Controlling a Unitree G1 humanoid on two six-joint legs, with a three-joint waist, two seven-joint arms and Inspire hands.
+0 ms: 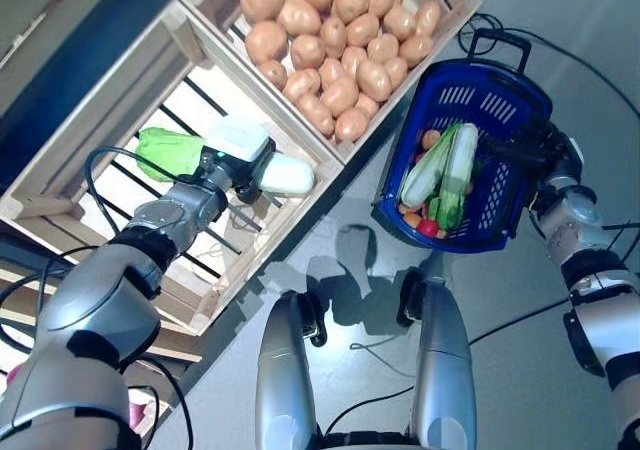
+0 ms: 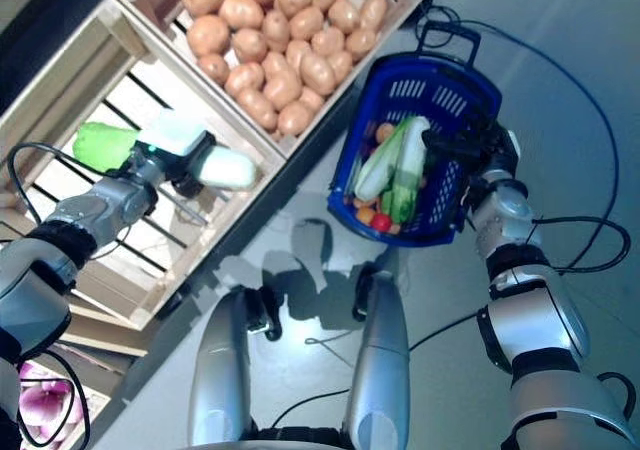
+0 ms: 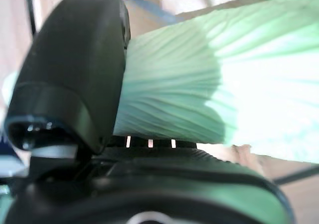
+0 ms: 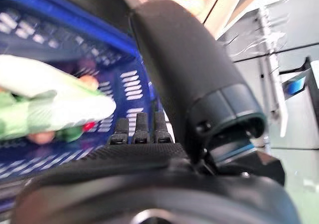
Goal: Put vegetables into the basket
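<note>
Gripping a pale green cabbage (image 1: 268, 173) over the slatted wooden crate (image 1: 60, 185) on the left, the left hand (image 1: 232, 166) is curling its thumb and fingers around the vegetable. The cabbage's green leafy end is lying in that crate just beyond the hand. Farther away, a neighbouring crate (image 1: 452, 0) is sitting full of potatoes (image 1: 340, 40). On the right, the right hand (image 1: 528, 152) is wide open at the blue basket (image 1: 470, 98). Inside it, two long leafy cabbages (image 1: 442, 173) are resting on small red and orange vegetables (image 1: 422, 222).
</note>
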